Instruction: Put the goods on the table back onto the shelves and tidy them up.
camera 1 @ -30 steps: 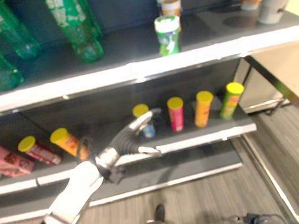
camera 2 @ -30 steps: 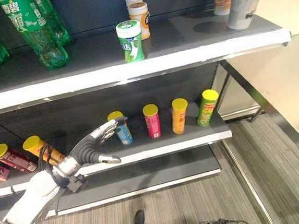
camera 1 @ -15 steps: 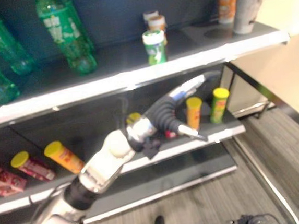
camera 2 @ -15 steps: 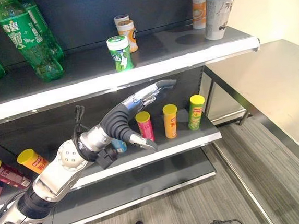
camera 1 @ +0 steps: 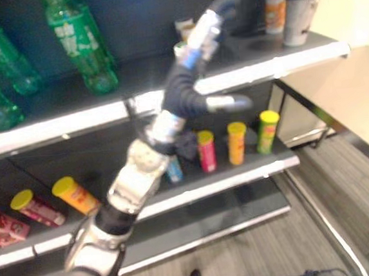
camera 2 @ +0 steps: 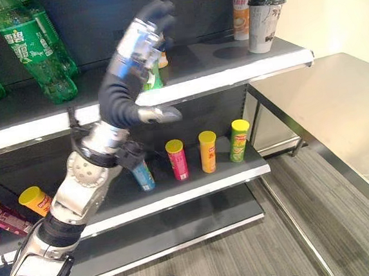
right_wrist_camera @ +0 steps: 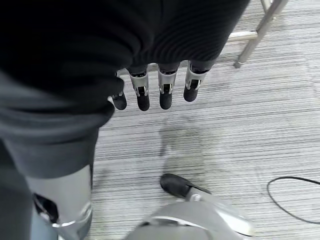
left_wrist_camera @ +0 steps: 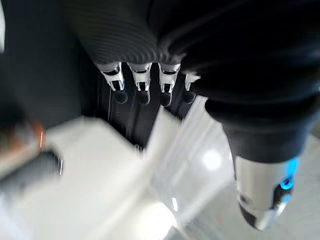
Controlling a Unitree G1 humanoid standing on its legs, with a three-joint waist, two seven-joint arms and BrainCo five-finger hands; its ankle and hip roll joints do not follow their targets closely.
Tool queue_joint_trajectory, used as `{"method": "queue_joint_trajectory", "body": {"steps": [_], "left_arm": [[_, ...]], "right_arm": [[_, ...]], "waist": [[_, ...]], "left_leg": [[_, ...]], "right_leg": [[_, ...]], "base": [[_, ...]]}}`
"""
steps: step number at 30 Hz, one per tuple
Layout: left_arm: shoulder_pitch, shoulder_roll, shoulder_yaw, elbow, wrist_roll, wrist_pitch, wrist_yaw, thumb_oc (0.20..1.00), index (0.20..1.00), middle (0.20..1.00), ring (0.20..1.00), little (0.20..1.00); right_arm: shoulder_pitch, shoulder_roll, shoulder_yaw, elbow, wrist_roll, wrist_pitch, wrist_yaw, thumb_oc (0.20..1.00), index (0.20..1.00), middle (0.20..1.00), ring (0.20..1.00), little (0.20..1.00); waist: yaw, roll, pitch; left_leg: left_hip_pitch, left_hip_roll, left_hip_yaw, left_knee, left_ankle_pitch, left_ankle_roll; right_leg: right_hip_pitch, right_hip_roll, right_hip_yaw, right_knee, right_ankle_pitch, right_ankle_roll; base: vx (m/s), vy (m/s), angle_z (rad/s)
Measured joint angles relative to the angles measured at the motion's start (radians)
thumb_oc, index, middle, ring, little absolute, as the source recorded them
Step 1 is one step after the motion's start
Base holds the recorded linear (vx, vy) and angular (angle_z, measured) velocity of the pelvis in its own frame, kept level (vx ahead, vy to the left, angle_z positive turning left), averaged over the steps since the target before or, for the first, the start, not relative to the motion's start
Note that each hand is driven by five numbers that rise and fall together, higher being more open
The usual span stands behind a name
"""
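Raised since a second ago: left hand [camera 2: 132, 52], up from the tube row on the lower shelf [camera 2: 196, 192] to the front lip of the upper shelf [camera 2: 231, 76]. Camera shifted too, so no claim about the goods themselves.

Reaches toward 1 o'clock in the eye views, fingers [camera 2: 154, 11] straight and spread loosely, thumb [camera 2: 160, 114] out toward 3 o'clock, holding nothing. Sweeps as an open palm past the front of the green-labelled jar [camera 2: 153, 79], which stands just behind the palm and is mostly hidden by it. Cannot tell whether touching.

Stands upright on the upper shelf near its front edge, that jar, long axis vertical, cap up. Behind it at 12 o'clock, partly covered, a small orange-lidded jar [camera 1: 184, 27].

Hangs low over the floor in its own wrist view, right hand [right_wrist_camera: 142, 95], fingers straight and relaxed, idle and gripping nothing.

Elsewhere on the upper shelf: green bottles [camera 2: 31, 48] at 9 o'clock of the hand, two tall cups [camera 2: 264, 18] at 3 o'clock, near the shelf's end. On the lower shelf, upright in a row with caps up: blue tube [camera 2: 142, 175] partly behind the forearm, pink tube [camera 2: 177, 159], orange tube [camera 2: 208, 151], green tube [camera 2: 239, 140]. Off at 8 o'clock, a yellow-capped tube [camera 2: 36, 201] leaning, likely wanting straightening.

At 4 o'clock of the shelves, steel table [camera 2: 337, 112], with no goods on the part in view; tidying seems the step in hand.
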Motion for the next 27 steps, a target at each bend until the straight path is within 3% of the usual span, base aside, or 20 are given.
{"method": "queue_joint_trajectory", "body": {"steps": [14,19,27], "left_arm": [[0.327,0.049,0.32,-0.017,0.078,-0.034,0.115,1.0,1.0,1.0,1.0,1.0],[0.379,0.05,0.327,0.001,0.077,-0.028,0.12,1.0,1.0,1.0,1.0,1.0],[0.36,0.052,0.319,0.097,0.035,-0.014,0.111,1.0,1.0,1.0,1.0,1.0]], "right_arm": [[0.016,-0.015,-0.013,-0.02,-0.042,-0.017,0.003,1.0,1.0,1.0,1.0,1.0],[0.022,-0.018,-0.035,-0.018,-0.054,-0.016,0.005,1.0,1.0,1.0,1.0,1.0],[0.025,-0.019,-0.034,-0.019,-0.06,-0.017,0.008,1.0,1.0,1.0,1.0,1.0]], "waist": [[0.05,-0.015,0.011],[0.059,-0.025,0.021],[0.032,-0.028,0.025]], "left_leg": [[-0.016,-0.002,-0.001,0.0,-0.002,0.001],[-0.017,-0.002,-0.002,0.0,-0.002,0.001],[-0.015,0.0,0.003,0.0,-0.002,0.001]], "right_leg": [[-0.014,-0.001,-0.002,-0.004,-0.01,0.011],[-0.014,-0.002,-0.003,-0.004,-0.01,0.012],[-0.016,-0.001,0.003,-0.005,-0.011,0.013]], "base": [[0.0,0.0,0.0],[0.0,-0.001,0.01],[0.0,0.0,0.0]]}}
